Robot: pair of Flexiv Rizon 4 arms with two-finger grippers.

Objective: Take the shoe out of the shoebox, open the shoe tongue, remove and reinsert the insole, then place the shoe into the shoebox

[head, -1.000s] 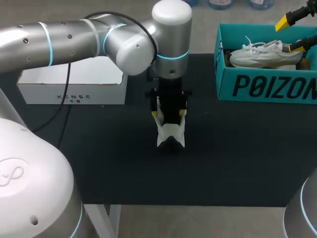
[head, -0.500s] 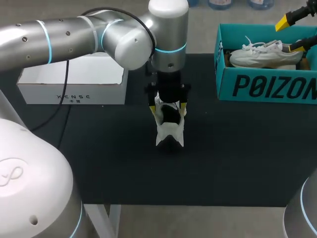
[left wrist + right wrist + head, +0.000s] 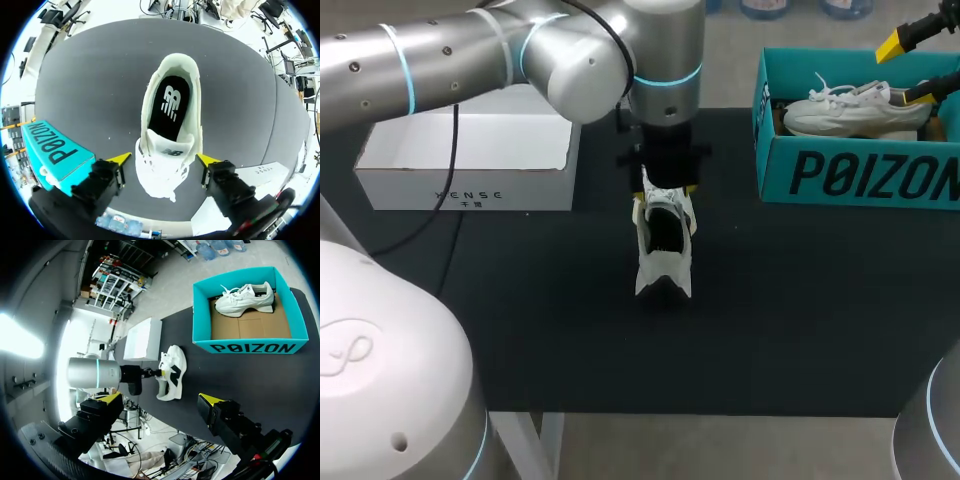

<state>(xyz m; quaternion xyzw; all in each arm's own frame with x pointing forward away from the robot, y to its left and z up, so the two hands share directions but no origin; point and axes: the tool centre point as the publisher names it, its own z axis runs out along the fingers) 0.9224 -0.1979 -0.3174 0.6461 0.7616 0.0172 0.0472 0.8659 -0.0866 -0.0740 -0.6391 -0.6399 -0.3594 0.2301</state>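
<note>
Left wrist view: the left gripper (image 3: 164,159) hangs above a white mesh sneaker (image 3: 170,150) that stands sole-down on the black table (image 3: 90,90); its two yellow-tipped fingers are spread wide, one on each side of the sneaker's nearer end, and neither appears to touch it; a black insole (image 3: 170,107) lies flat inside the sneaker's opening; one corner of a teal cardboard shoebox (image 3: 55,150) shows beside the gripper.

Head view: the left arm (image 3: 470,60) comes in from the left and ends over the sneaker at the middle of the table; a second ago the gripper sat low over the sneaker and hid most of it; it has since drawn up and back, so the dark opening now shows; the sneaker has not shifted; the shoebox stands at the far right edge of the table, well apart, with a second white sneaker (image 3: 855,108) inside; a white rectangular box (image 3: 470,160) rests at the far left.

Right wrist view: the right gripper (image 3: 161,398) is high above the table, fingers spread wide, holding nothing; the sneaker sits between the white box and the shoebox.

Judgement: the left gripper has let go; with the insole seated, the sneaker looks ready to be lifted into the shoebox, though the insole step may not yet be done.
</note>
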